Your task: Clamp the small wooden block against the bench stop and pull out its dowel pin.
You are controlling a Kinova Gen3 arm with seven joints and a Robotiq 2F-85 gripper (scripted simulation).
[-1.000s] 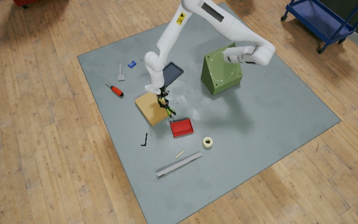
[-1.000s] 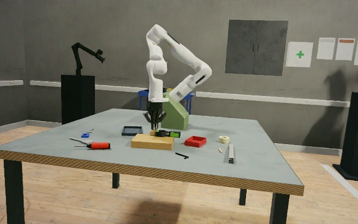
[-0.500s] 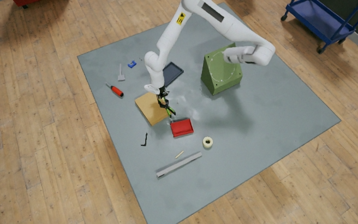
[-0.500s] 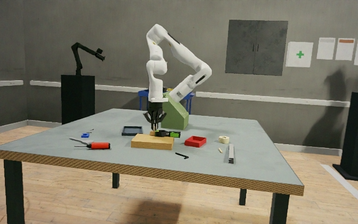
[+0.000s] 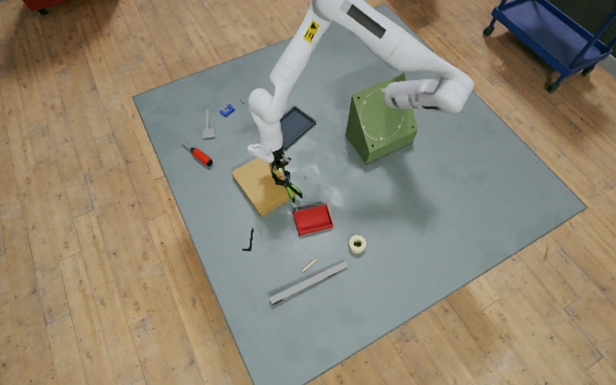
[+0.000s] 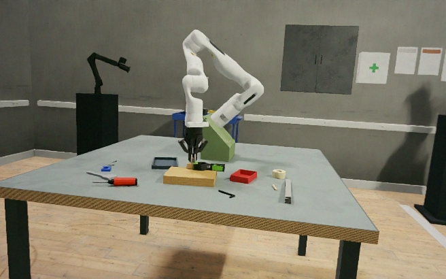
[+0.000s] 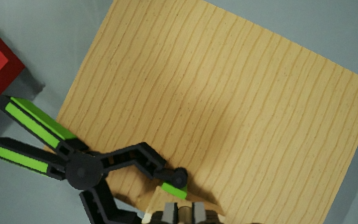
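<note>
Grey walls, a dark double-door cabinet (image 6: 319,59), planked wooden floor (image 5: 94,263) (image 6: 102,238), blue cart (image 5: 540,30).
</note>
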